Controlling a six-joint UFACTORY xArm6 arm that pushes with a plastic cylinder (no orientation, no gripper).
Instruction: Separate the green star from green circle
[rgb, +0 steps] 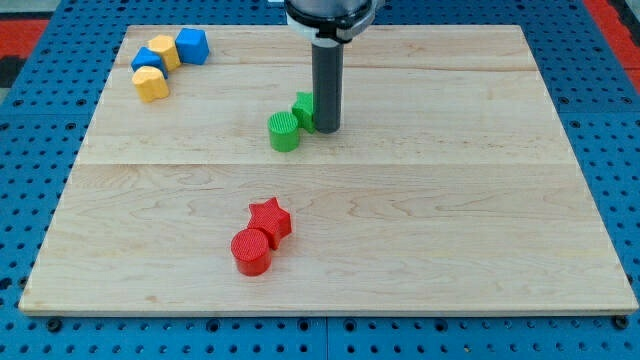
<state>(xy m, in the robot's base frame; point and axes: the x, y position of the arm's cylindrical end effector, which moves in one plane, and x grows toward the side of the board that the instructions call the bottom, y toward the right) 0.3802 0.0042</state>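
The green circle (284, 132) sits on the wooden board a little above the middle. The green star (303, 108) is just up and right of it, touching it, and is partly hidden behind the rod. My tip (327, 129) stands on the board right against the star's right side, to the right of the circle.
A red star (271, 219) and a red circle (251, 251) touch each other in the lower middle. At the view's top left is a cluster: a blue block (192, 45), a yellow block (164, 50), another blue block (147, 59) and a yellow block (151, 84).
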